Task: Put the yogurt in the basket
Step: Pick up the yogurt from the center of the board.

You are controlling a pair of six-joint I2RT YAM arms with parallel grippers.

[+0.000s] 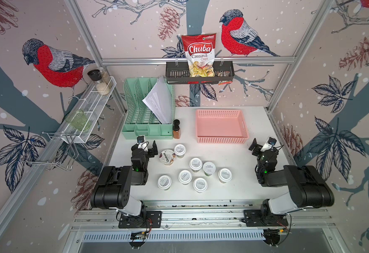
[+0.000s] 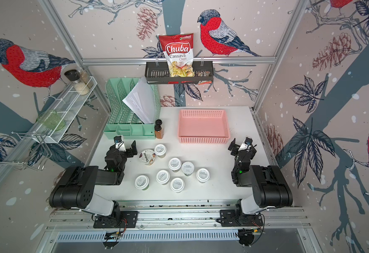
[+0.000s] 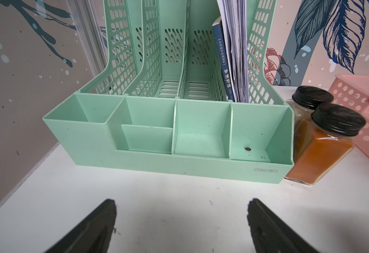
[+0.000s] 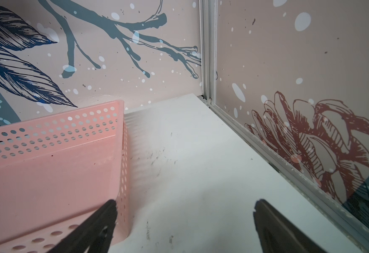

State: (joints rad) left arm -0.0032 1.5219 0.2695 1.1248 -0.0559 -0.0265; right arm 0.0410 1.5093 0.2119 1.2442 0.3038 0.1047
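Bird-print walls (image 1: 135,32), white table (image 1: 234,157)

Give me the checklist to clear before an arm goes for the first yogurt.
1. Basket empty, flat on the table: ok.
2. Left pincer open, nothing held: ok.
3. Right pincer open, nothing held: ok.
4. Seven jars and the Chobani cup upright, lids on: ok.
5. Way from jars to basket unobstructed; spice bottles stand off to the side: ok.
6. Finger room around the middle pair: cannot tell; they look pressed together.
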